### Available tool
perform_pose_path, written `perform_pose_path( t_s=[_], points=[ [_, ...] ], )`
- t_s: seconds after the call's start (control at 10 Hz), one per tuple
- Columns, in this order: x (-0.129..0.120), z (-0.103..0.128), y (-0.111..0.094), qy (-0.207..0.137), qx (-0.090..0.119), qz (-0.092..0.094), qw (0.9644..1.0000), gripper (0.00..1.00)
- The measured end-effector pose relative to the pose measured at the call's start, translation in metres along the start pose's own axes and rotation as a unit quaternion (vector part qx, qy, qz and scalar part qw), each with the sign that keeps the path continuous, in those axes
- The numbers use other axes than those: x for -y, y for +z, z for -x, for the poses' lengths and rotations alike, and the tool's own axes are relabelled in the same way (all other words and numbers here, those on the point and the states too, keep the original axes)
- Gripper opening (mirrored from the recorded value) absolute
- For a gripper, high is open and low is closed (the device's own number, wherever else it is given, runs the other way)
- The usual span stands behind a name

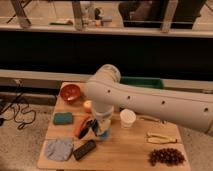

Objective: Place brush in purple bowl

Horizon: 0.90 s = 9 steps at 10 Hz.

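My gripper (101,125) hangs under the big white arm, high over the middle of the wooden table (125,150). It is shut on the brush (90,127), a slim dark stick that slants down to the left, just right of the orange carrot (81,127). The purple bowl is hidden behind the arm's thick upper link.
An orange-red bowl (70,92) stands at the back left, with a yellow-orange fruit (88,105) beside it. A teal sponge (63,118), a grey-blue cloth (59,149) and a black block (84,150) lie at the left front. A white cup (127,118), a green bin (142,82) and dark grapes (166,157) are to the right.
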Motion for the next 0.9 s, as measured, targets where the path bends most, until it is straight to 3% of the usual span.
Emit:
perform_pose_path(
  t_s=[0.9],
  points=[
    [-0.0009, -0.0012, 0.0003, 0.002, 0.000, 0.001, 1.0000, 0.00]
  ],
)
